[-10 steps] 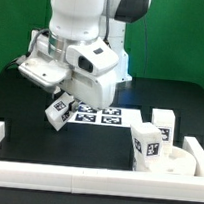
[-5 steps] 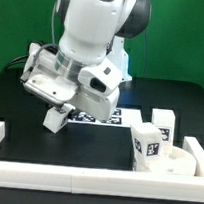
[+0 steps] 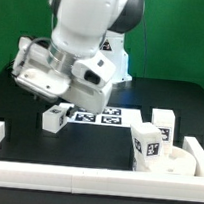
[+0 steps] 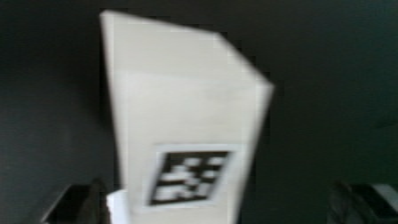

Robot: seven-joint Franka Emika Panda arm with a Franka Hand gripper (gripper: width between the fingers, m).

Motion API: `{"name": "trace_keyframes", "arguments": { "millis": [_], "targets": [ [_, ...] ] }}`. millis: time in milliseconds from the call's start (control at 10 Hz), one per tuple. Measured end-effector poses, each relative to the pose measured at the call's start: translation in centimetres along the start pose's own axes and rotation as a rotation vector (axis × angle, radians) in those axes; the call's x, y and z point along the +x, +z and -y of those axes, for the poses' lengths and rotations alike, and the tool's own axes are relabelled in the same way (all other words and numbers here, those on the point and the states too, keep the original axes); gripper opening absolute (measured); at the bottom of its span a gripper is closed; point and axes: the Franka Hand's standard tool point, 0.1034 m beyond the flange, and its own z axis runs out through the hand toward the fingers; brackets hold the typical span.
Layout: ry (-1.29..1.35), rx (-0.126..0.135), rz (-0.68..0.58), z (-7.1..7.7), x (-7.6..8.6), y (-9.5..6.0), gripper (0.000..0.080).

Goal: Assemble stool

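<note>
Exterior view: leg (image 3: 55, 118) (tagged) under gripper (image 3: 56, 104), lying flat.

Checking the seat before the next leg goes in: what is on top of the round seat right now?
One leg stands tilted on the seat. A second leg stands just behind; its base is hidden, so whether it rests on the seat is unclear.

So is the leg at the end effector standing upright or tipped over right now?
Tipped. In the exterior view the leg lies flat on the table beside the marker board. The end effector no longer grips it.
</note>
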Motion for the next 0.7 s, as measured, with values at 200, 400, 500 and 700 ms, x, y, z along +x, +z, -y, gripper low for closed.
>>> {"name": "trace_keyframes", "arguments": {
  "millis": [200, 400, 500, 700],
  "targets": [
    [0.130, -0.013, 0.038, 0.2, -1.3, -1.8, 0.0647],
    [0.270, -0.027, 0.067, 0.5, -2.8, -3.0, 0.0649],
    [0.310, -0.032, 0.067, 0.7, -2.9, -2.9, 0.0649],
    [0.450, -0.035, 0.062, 0.6, -2.8, -2.8, 0.0649]
  ]
}}
